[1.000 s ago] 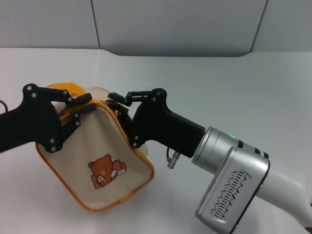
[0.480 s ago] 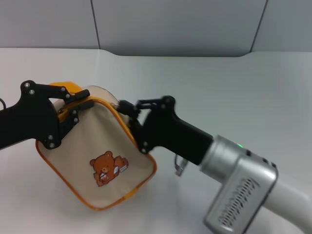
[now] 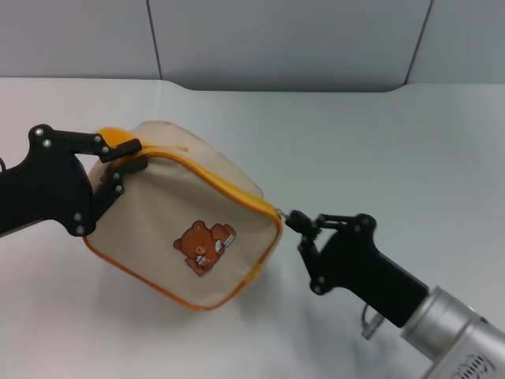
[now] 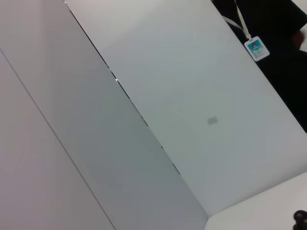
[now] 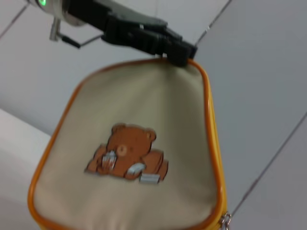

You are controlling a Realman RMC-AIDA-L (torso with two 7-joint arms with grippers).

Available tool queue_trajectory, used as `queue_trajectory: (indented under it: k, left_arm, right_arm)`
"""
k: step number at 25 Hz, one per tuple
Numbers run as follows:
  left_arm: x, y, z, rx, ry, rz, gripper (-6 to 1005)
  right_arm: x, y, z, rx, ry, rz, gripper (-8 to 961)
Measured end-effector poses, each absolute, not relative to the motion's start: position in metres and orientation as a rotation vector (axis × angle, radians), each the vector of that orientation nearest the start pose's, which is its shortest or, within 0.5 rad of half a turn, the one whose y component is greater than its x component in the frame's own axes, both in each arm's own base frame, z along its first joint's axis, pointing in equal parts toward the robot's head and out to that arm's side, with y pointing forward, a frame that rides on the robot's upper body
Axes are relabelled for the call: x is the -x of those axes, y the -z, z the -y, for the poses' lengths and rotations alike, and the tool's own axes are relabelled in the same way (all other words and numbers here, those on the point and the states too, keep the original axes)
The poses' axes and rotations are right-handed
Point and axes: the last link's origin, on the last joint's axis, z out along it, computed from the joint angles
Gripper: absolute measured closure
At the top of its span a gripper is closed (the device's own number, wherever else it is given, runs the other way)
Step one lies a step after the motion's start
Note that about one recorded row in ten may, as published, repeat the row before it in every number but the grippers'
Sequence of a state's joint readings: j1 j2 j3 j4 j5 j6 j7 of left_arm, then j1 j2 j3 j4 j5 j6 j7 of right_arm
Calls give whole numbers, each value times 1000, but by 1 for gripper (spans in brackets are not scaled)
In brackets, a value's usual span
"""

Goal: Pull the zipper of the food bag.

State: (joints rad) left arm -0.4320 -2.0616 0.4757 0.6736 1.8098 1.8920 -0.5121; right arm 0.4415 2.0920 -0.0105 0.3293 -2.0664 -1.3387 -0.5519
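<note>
Moved since a second ago: right tool [image 3: 297, 219] out from the bag's upper edge to its lower right corner, dragging the pull along; bag [image 3: 181, 217] swung round with it, bear [image 3: 203, 245] now further right and higher in the head view. Now clenched on the small silver pull tab [image 3: 289, 214] of the zipper [image 3: 229, 183], right at the bag's near right corner, black fingers pinched together around the tab. Behind the tool, black housing and silver wrist running off to the lower right. Seen from the right wrist: same corner with the metal pull [image 5: 225, 221] at the frame's edge, orange zipper tape [image 5: 214, 143] following the bag's [image 5: 139, 143] side, bear print [image 5: 127, 154] in the middle of the cream face, and farther off the left tool [image 5: 175, 52] pinching the opposite edge. From the head: left tool [image 3: 129, 155] gripping the bag's far left corner, closed on the orange piping, one finger above the edge and one below. Bag stretched between the two tools, tilted, its lower rim resting on or just above the white desk [image 3: 355, 142]; cannot tell which. Left wrist view: only grey wall panels and a badge [image 4: 256, 48] on a lanyard at one corner.
</note>
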Motion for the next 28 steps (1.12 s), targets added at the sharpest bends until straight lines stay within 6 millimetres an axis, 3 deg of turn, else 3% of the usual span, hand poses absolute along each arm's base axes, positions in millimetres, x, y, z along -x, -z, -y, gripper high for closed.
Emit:
queue_trajectory:
  k: [8, 14, 17, 20, 23, 24, 28]
  left_arm:
    - [263, -51, -288, 2337, 892, -474, 973]
    - [265, -38, -287, 2335, 957, -357, 990]
    - [268, -31, -288, 2346, 967, -287, 979]
    - [268, -31, -288, 2362, 988, -224, 969]
    - [269, -34, -289, 2408, 1020, -87, 959]
    - [269, -34, -289, 2408, 1020, -87, 955]
    - [268, -39, -284, 2553, 1026, 41, 916]
  right_arm:
    - [-251, 101, -243, 2017, -645, 385, 945]
    - [-248, 79, -240, 1931, -815, 268, 942]
    - [-249, 70, -253, 2009, -960, 112, 752]
    - [-249, 64, -262, 2079, -1050, 20, 628]
    - [-246, 44, -284, 2319, -1224, -169, 506]
    - [-246, 44, -284, 2319, -1224, -169, 468]
    - [-235, 25, -299, 2598, -1259, -282, 314]
